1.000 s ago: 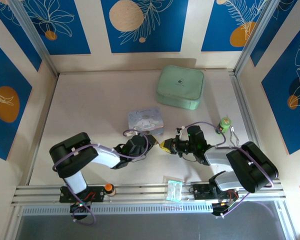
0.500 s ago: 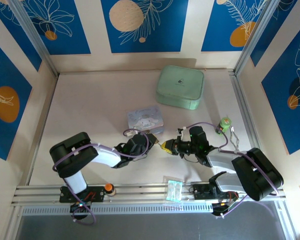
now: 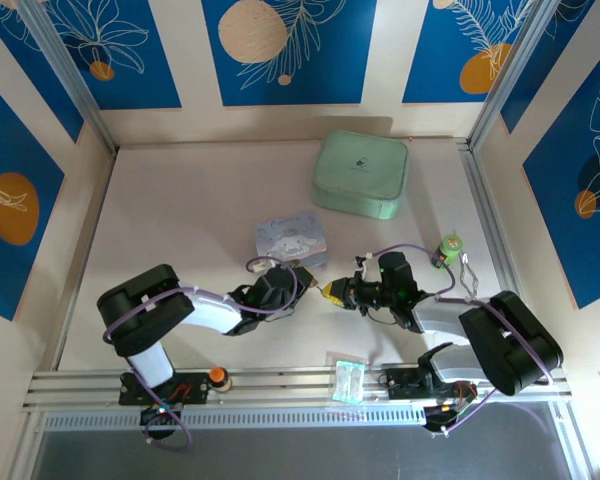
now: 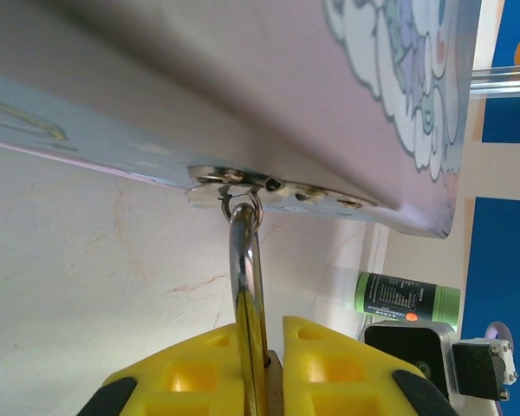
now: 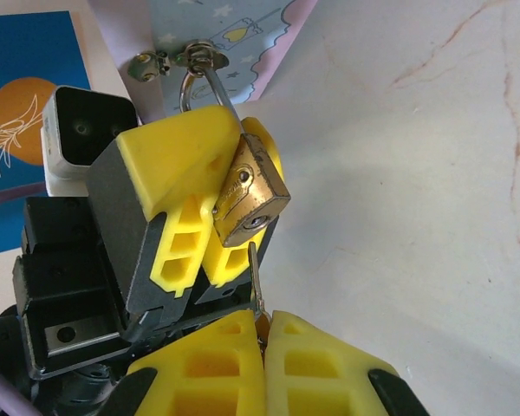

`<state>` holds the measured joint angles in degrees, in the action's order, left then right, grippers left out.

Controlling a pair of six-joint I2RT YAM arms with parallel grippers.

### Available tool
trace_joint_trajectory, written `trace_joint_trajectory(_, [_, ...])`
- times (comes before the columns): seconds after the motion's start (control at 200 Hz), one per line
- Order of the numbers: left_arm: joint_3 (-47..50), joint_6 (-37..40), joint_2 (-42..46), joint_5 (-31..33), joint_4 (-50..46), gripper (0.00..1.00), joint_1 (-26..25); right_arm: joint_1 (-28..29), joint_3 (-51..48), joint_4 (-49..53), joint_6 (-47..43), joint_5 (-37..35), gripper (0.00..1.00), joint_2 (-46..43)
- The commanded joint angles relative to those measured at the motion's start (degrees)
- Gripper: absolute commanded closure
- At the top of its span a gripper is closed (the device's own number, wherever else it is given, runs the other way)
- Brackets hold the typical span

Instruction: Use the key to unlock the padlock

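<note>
Left end effector (image 4: 270, 347) is closed narrow on the padlock (image 5: 250, 198). Its yellow fingers clamp the silver shackle next to the brass body, and the shackle rises from between them and passes through a small ring on the hasp (image 4: 269, 186) at the edge of the blue cartoon tin (image 3: 292, 238). The padlock is held tilted, just beside the tin. Right end effector (image 5: 262, 334) is pinched shut on the key (image 5: 256, 282). The thin blade stands up from between its fingers, with the tip at the lower edge of the padlock body. Cannot tell whether the tip sits in the keyhole. In the top view both end effectors meet just in front of the tin, mid-surface (image 3: 180, 220). Green case (image 3: 360, 173) lies well behind the tin. Small green bottle (image 3: 448, 248) stands to the right.
</note>
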<state>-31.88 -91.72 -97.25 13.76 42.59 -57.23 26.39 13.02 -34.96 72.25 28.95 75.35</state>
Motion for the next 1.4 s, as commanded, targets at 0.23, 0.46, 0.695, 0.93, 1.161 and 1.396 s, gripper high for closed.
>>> trace_joint_trajectory(0.23, [-0.40,-4.96,0.11,-3.12,-3.85,1.00,0.37,0.41,1.84,-4.77,-0.11,1.21,0.98,3.83])
trace_joint_trajectory(0.46, [-0.56,-5.17,0.05,-4.00,-3.42,1.00,0.37,0.59,2.30,-9.45,0.72,1.14,0.98,6.95])
trace_joint_trajectory(0.695, [-0.27,-5.32,0.61,-4.79,-2.92,1.00,0.37,0.14,2.60,-12.09,0.24,1.59,0.98,10.69])
trace_joint_trajectory(0.93, [-0.10,-5.62,1.09,-6.17,-1.74,1.00,0.37,-2.22,3.15,-23.01,2.93,5.09,0.98,19.48])
trace_joint_trajectory(1.161, [-0.55,-4.70,1.18,-7.15,-2.25,1.00,0.37,-2.75,3.75,-28.17,3.91,5.68,0.99,23.58])
trace_joint_trajectory(1.396, [-0.58,-3.18,1.31,-8.22,-1.54,1.00,0.20,-3.32,4.56,-30.92,5.31,6.38,0.99,24.48])
